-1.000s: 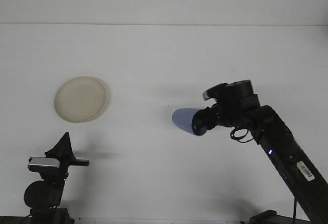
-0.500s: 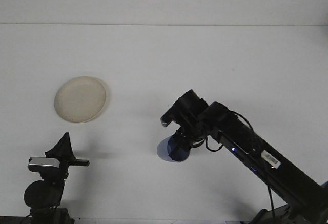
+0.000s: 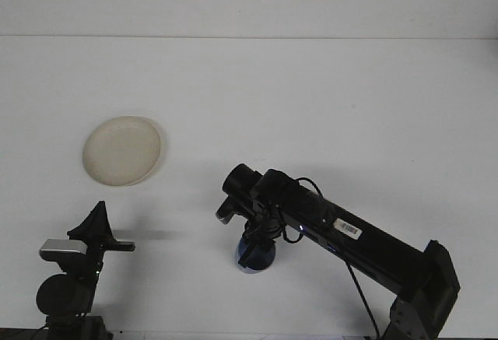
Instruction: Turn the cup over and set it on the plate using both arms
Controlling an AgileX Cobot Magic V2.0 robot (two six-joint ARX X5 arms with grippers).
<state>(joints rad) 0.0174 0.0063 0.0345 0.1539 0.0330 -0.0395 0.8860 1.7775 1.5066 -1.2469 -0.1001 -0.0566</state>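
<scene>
The cream plate (image 3: 122, 150) lies flat on the white table, left of centre. The blue cup (image 3: 259, 258) is near the table's front edge, right of the plate and well apart from it. My right gripper (image 3: 251, 248) reaches in from the lower right and is shut on the cup from above. Its dark body hides the top of the cup, and I cannot tell whether the cup touches the table. My left gripper (image 3: 97, 226) stands at the lower left, below the plate, with nothing in it.
The white table (image 3: 327, 106) runs to a pale wall at the back. My right arm (image 3: 366, 243) stretches diagonally across the lower right of the table. The left arm's base (image 3: 66, 297) sits at the bottom left corner.
My right arm has swung left and down toward the front edge with the blue cup. The cup has turned from pointing sideways to hanging under the gripper. The left arm has barely moved.
</scene>
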